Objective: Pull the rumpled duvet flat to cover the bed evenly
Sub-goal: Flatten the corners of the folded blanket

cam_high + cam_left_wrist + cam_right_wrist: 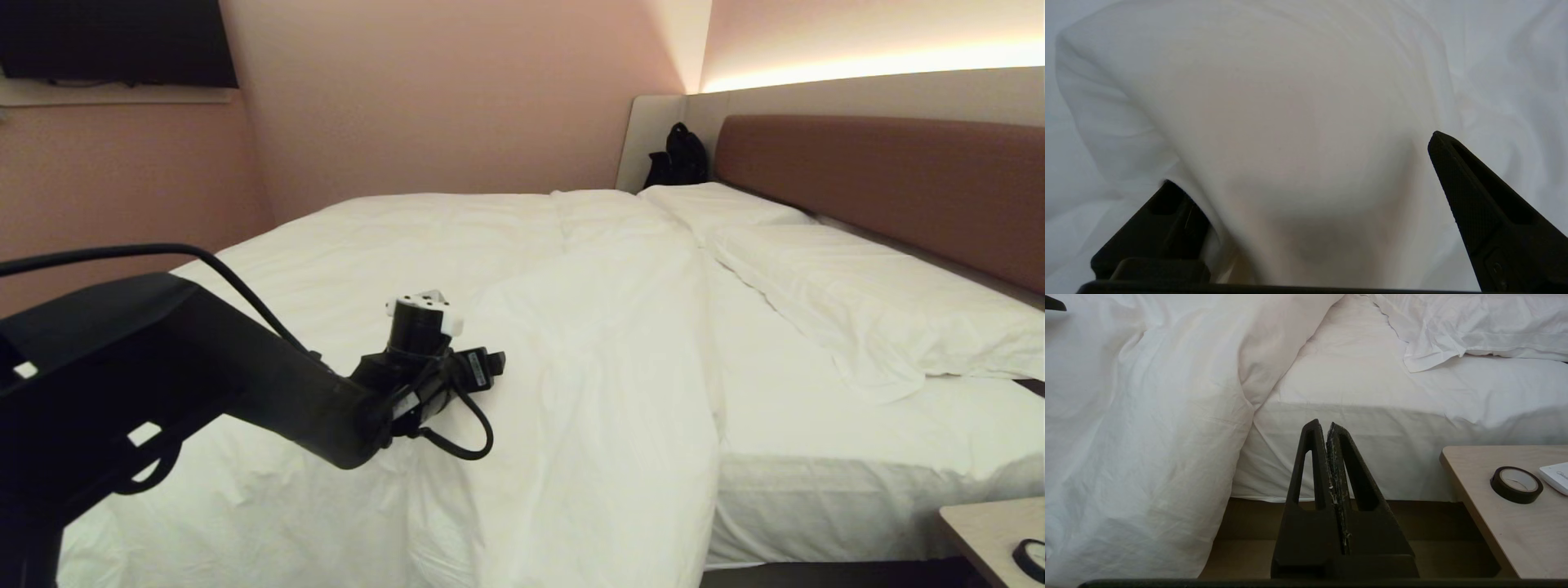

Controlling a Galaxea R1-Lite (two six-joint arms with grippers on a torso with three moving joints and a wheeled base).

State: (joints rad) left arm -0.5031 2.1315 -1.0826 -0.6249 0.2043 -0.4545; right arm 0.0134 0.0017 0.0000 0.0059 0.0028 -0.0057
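Black left arm fills the near-left of the head view, reaching out over the bed (857, 457) with the left claw (445, 347) down among the duvet (522, 269) folds near the middle of the covered part. Fingertips are hard to make out from the head view. Left wrist view settles it: left claw (1306, 171) is spread wide, released, with a raised puffy fold of duvet (1298, 122) sitting between the two fingers (1457, 179). One finger is partly tucked under the cloth edge, the other stands apart from the fold (no pinch on the fabric).

Duvet covers the left and middle stretch of the bed, wrinkled, and drapes over the near side down toward the floor. Its edge toward the headboard (890, 180) runs uneven, with a thick bunched ridge along it. Past that edge the fitted sheet (816, 408) lies bare, up to two pillows (865, 294) laid flat against the headboard.

Right claw (1327, 428) shows only in its own wrist view: clenched, fingers pressed together, nothing between them. It is parked low beside the bed, pointing at the mattress side, apart from the duvet (1147, 437) hanging just beside it.

Wooden surface (1490, 522) stands at the bed's near-right corner, with a roll of dark tape (1516, 484) on it and a white flat item at the picture's edge (cannot tell what). Black bag (678, 155) sits in the far corner by the headboard.
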